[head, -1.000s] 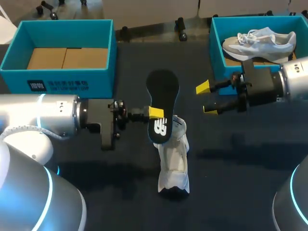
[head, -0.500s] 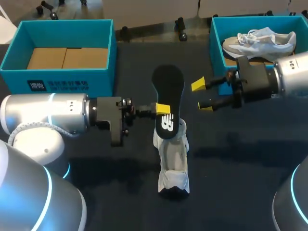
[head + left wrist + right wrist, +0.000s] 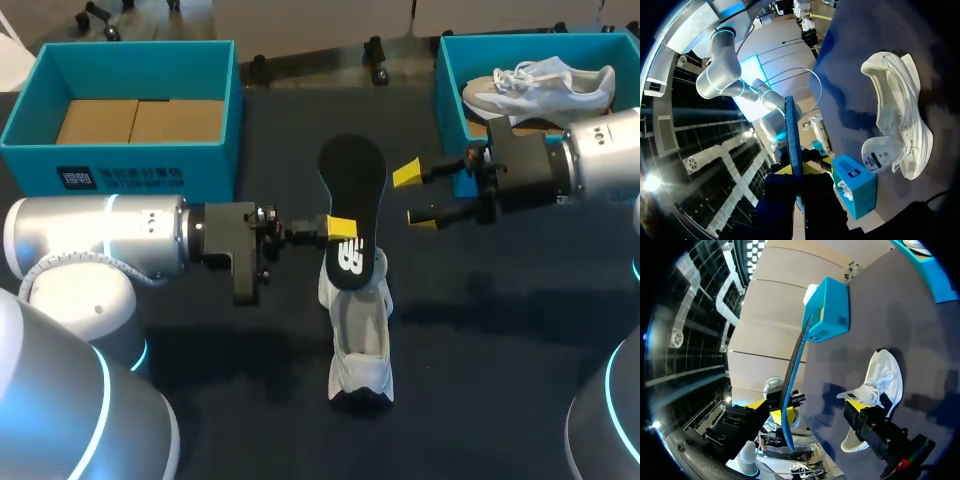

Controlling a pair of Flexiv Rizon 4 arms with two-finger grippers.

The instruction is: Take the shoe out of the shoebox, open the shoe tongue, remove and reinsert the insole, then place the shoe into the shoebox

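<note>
Bright overhead light; soft shadows on table; glare on left arm.

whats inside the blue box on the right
A grey and white sneaker lies in the right box, laces showing, with a strip of brown cardboard floor beneath it. The right arm covers the box's near part, so anything there is hidden.

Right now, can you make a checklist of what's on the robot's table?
Surface: dark table, with one white shoe lying on it.
Job's things: black insole held up beside the white shoe; left shoebox shows only its brown floor; right shoebox holds a grey shoe.
Clutter: nothing seen.
Grippers: left gripper shut on the insole; right gripper open beside it, not touching.
Cables: nothing seen.
Surroundings: nobody reaching over the table.
</note>
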